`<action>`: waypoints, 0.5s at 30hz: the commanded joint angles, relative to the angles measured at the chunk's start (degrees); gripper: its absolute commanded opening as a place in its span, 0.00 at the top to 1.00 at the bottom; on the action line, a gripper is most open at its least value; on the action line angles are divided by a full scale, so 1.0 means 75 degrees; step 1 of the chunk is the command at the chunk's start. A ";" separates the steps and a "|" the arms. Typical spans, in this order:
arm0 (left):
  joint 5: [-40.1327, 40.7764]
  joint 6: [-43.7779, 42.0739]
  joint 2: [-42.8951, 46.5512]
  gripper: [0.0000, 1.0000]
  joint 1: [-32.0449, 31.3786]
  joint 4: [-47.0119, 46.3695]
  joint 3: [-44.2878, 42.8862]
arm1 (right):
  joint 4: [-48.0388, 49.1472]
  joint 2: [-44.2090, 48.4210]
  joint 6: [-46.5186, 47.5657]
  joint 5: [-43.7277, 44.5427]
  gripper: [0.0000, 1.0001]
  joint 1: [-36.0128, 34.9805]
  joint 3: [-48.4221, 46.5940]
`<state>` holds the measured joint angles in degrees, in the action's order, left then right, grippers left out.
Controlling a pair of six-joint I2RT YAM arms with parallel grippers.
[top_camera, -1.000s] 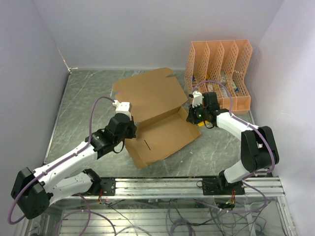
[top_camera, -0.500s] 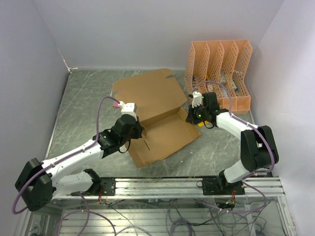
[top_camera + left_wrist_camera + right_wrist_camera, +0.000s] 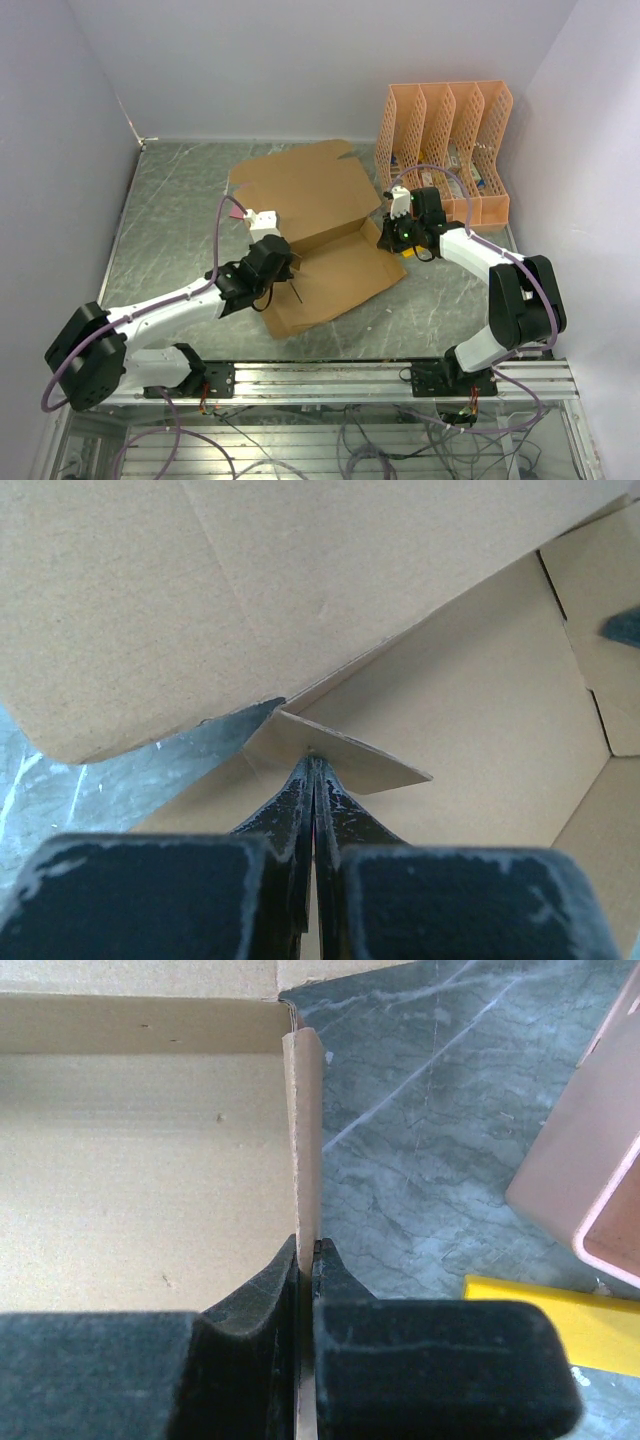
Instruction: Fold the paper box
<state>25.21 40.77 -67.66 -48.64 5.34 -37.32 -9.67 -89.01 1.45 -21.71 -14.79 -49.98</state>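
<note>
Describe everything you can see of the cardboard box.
The box is plain brown corrugated cardboard, a die-cut sheet partly folded into a shallow tray. Its wide lid panel lies open toward the back, and a slot shows in the floor. It rests on the grey marbled table, skewed to the table's edges. The right gripper is shut on the upright right-hand wall. The left gripper is shut and pushing against a small flap at the left end, which bends inward.

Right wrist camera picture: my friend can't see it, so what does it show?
The right tool pinches one upright wall of the brown paper box, whose inside fills the left. On the right are grey marbled table, an orange organizer and something yellow.
</note>
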 commanded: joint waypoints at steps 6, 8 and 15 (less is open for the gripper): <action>0.0583 0.0071 -0.0257 0.92 -0.0110 -0.0842 -0.0436 | 0.0191 -0.0066 -0.0099 -0.0225 1.00 0.0018 0.0078; 0.0271 -0.0188 0.0082 0.92 -0.0103 -0.0742 -0.0432 | 0.0179 -0.0075 -0.0109 -0.0191 1.00 0.0034 0.0060; -0.1069 -0.0698 0.1847 0.91 -0.0107 0.1585 -0.0406 | 0.0166 -0.0156 -0.0172 -0.0198 1.00 0.0124 0.0025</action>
<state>23.29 38.11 -60.58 -49.19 7.27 -38.44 -9.67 -89.45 0.89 -21.69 -14.44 -49.98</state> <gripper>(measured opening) 0.085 0.023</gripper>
